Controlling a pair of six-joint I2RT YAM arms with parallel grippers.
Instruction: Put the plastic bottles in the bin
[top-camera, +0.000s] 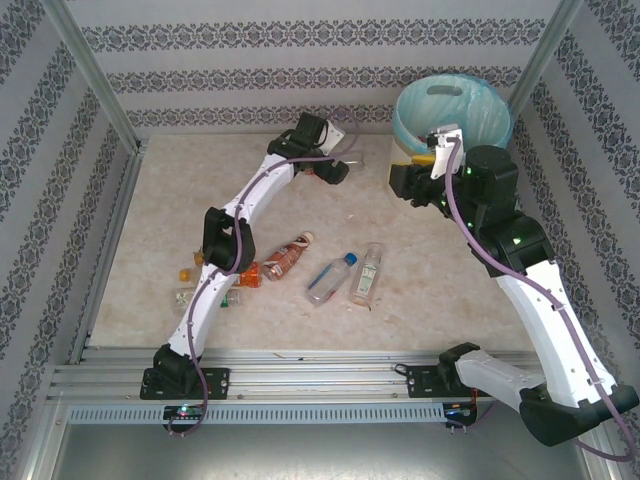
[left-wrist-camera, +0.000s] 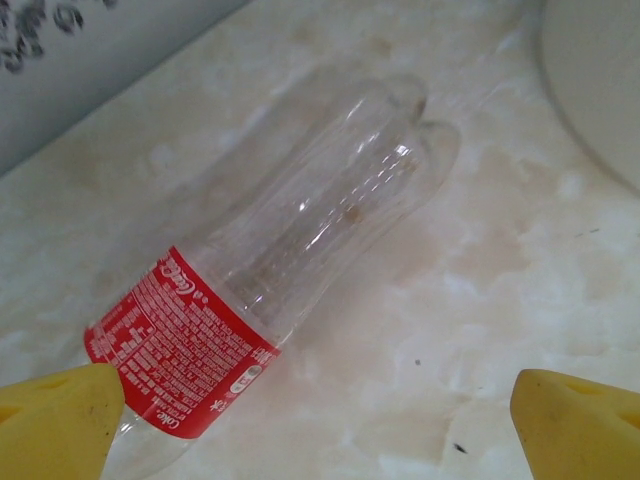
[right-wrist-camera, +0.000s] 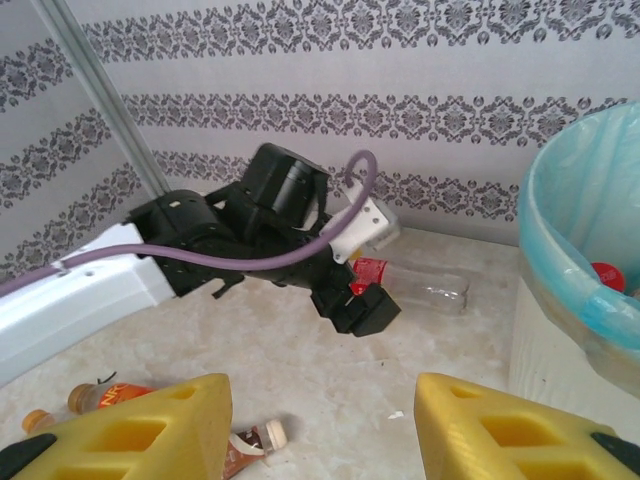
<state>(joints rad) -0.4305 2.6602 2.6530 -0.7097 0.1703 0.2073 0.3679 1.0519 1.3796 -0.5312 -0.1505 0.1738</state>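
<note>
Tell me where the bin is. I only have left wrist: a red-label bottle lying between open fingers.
Observer: The bin stands in the far right corner, just right of the left gripper.
Operator: Right arm in the way?
Observer: The right gripper is open and empty, beside the bin on its near left side.
Operator: More bottles out there?
Observer: Yes, several lie out in the middle, among them a blue-capped bottle.

Left arm (top-camera: 245, 205), bin (top-camera: 452, 115) obstruct; tabletop (top-camera: 430, 270) centre-right bare.
</note>
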